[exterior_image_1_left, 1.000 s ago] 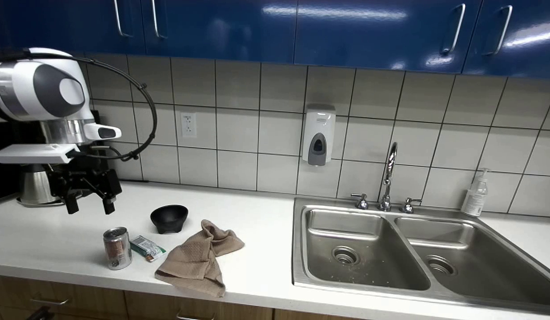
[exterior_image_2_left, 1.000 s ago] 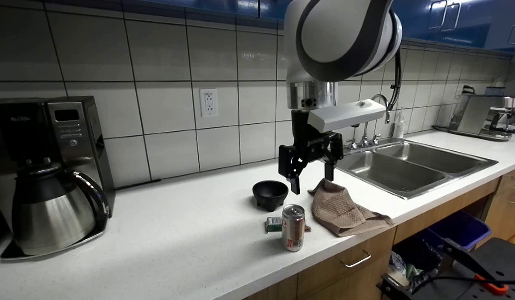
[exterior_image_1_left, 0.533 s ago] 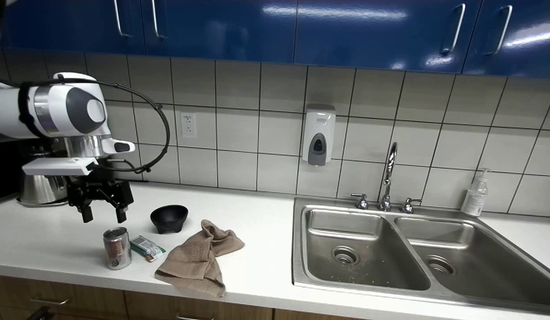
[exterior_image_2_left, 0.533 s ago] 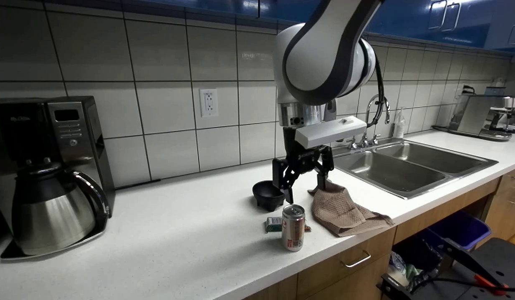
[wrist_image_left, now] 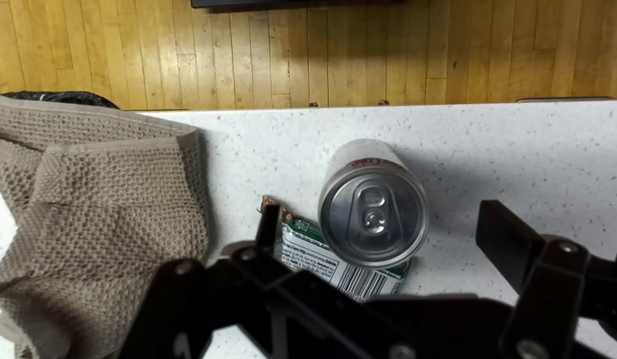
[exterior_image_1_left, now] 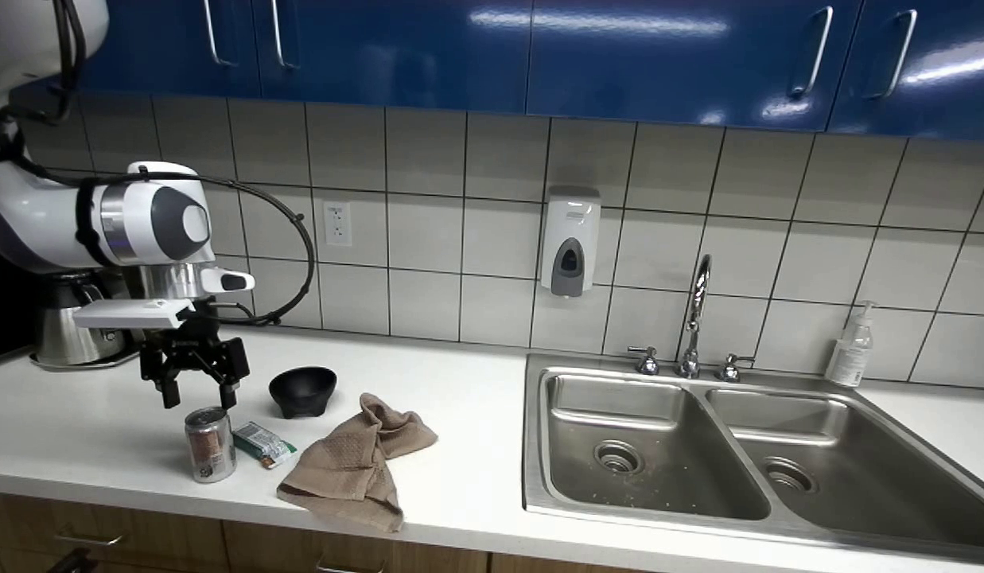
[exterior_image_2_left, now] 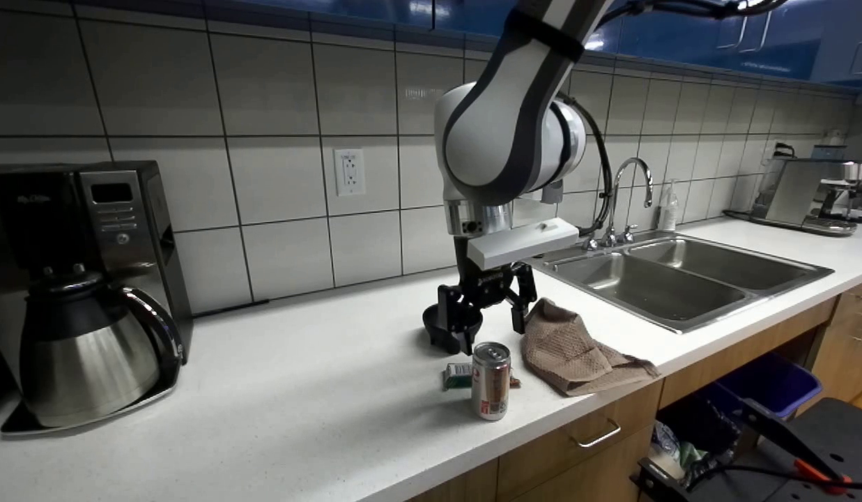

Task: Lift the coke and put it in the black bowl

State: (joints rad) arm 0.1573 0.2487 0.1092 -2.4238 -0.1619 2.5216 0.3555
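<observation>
Coke [exterior_image_2_left: 490,387] stands near front edge of counter [exterior_image_2_left: 298,418], surface stretching from coke toward coffee maker [exterior_image_2_left: 124,230]! Packet [exterior_image_1_left: 263,443] between coke and black bowl [exterior_image_1_left: 303,394]; brown towel [exterior_image_1_left: 352,465] near coke. Gripper [exterior_image_1_left: 199,400], fingers spread, hovers higher than coke.

The arm [exterior_image_2_left: 488,148] is white and grey; the looping cable [exterior_image_1_left: 298,218] black; the fingers [wrist_image_left: 508,242] black, screw-dotted.

Coke can [exterior_image_1_left: 211,447] up front on the counter [exterior_image_1_left: 476,438], and just to its right, in an exterior view, there's the packet [exterior_image_1_left: 264,443]; next the cloth [exterior_image_1_left: 350,469], then the sink [exterior_image_1_left: 733,442] farther right. Bowl [exterior_image_1_left: 303,391] sits behind the packet, toward the wall [exterior_image_1_left: 424,302]. Above, the gripper [exterior_image_1_left: 199,397], apparently a little behind the can, though depth reads poorly.
</observation>
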